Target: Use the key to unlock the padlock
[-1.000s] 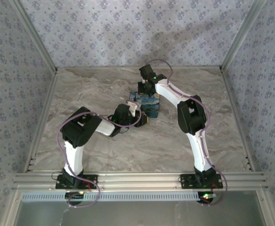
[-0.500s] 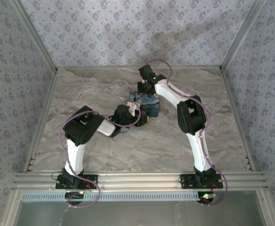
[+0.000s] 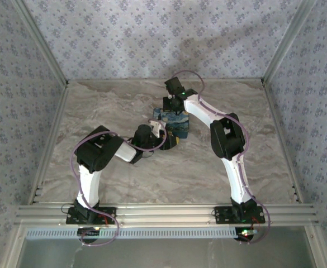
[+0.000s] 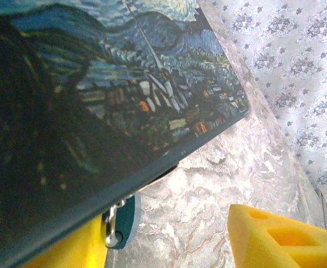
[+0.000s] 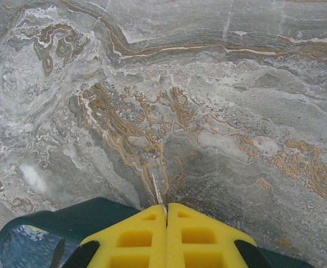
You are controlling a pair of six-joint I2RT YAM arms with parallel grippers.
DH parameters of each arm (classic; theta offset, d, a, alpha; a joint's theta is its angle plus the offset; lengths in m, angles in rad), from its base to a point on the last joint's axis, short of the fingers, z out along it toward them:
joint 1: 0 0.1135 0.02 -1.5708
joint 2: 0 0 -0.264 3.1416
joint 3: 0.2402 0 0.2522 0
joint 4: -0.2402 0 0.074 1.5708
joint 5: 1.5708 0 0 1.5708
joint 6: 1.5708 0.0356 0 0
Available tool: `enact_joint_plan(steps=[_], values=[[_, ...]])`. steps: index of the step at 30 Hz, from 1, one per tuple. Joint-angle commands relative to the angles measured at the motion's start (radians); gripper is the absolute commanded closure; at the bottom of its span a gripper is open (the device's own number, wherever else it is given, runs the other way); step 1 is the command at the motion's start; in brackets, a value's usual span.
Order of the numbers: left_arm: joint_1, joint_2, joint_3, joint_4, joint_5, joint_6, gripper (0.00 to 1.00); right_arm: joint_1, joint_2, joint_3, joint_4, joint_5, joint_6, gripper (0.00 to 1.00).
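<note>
Right hand (image 5: 166,211), fingers together, bears on the printed box (image 5: 46,231) just under it. Left hand (image 4: 163,234) gapes below the printed face, a likely key (image 4: 122,222) beside one finger; line it up squarely, push gently

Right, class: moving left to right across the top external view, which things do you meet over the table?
First the left arm's elbow → printed box → right arm's elbow.

A lab-like robot test booth: a marble-patterned tabletop (image 3: 124,178) boxed by floral-print walls (image 3: 152,39) on aluminium posts (image 3: 42,44), the left arm (image 3: 89,180) and right arm (image 3: 235,170) bolted to a rail (image 3: 169,212) at its near edge.
</note>
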Motion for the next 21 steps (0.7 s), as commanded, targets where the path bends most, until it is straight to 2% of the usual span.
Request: enact_joint_plan(steps=[1, 4, 7, 13, 14, 17, 18, 21], values=[[0.009, 0.009, -0.02, 0.028, -0.118, -0.012, 0.42, 0.027, 0.051, -0.047, -0.147, -0.04, 0.009, 1.0], [-0.018, 0.005, -0.036, 0.036, -0.18, 0.001, 0.37, 0.028, 0.053, -0.047, -0.145, -0.039, 0.009, 1.0], [-0.034, 0.01, -0.053, 0.085, -0.223, -0.017, 0.38, 0.027, 0.056, -0.049, -0.146, -0.039, 0.009, 1.0], [-0.039, 0.048, -0.067, 0.186, -0.236, -0.086, 0.39, 0.028, 0.058, -0.049, -0.137, -0.04, 0.009, 1.0], [-0.04, 0.056, -0.069, 0.206, -0.23, -0.101, 0.4, 0.028, 0.059, -0.047, -0.137, -0.04, 0.01, 1.0], [-0.041, 0.071, -0.059, 0.228, -0.191, -0.111, 0.51, 0.029, 0.062, -0.045, -0.137, -0.041, 0.009, 1.0], [-0.042, 0.069, -0.055, 0.214, -0.185, -0.111, 0.51, 0.028, 0.063, -0.043, -0.137, -0.041, 0.009, 1.0], [-0.045, 0.062, -0.059, 0.211, -0.181, -0.108, 0.42, 0.028, 0.062, -0.043, -0.139, -0.042, 0.008, 1.0]])
